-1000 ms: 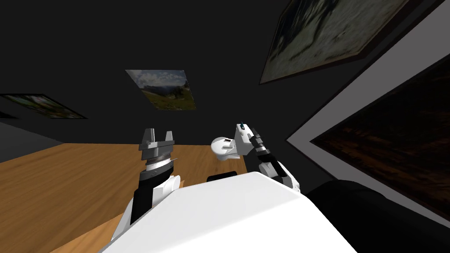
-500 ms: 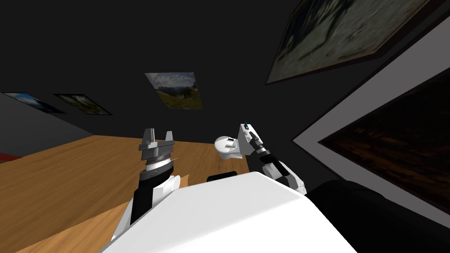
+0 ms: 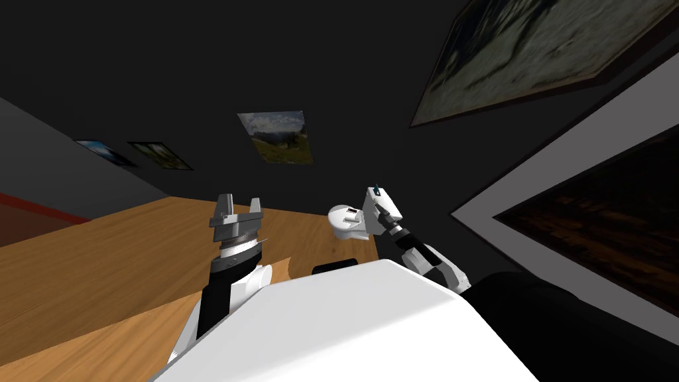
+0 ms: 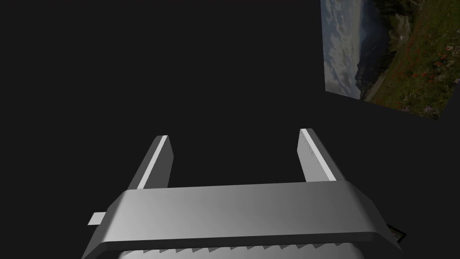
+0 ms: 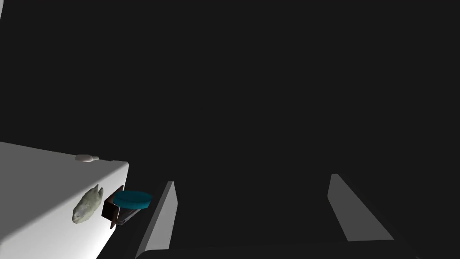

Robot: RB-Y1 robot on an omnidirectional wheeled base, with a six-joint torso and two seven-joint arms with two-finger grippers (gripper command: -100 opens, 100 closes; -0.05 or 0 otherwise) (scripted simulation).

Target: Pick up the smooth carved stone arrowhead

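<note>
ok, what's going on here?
An RB-Y1 is going for a stone arrowhead and holds nothing yet. In the right wrist view the pale arrowhead sits on a white surface near its corner. It is off to the side of the open right jaws, not between them. A teal disc sticks out at that corner, close to one finger. The left jaws are also open and empty, held up in front.

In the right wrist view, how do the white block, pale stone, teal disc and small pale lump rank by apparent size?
Largest: white block.
Next: pale stone and teal disc, too alike to rank.
Smallest: small pale lump.
</note>
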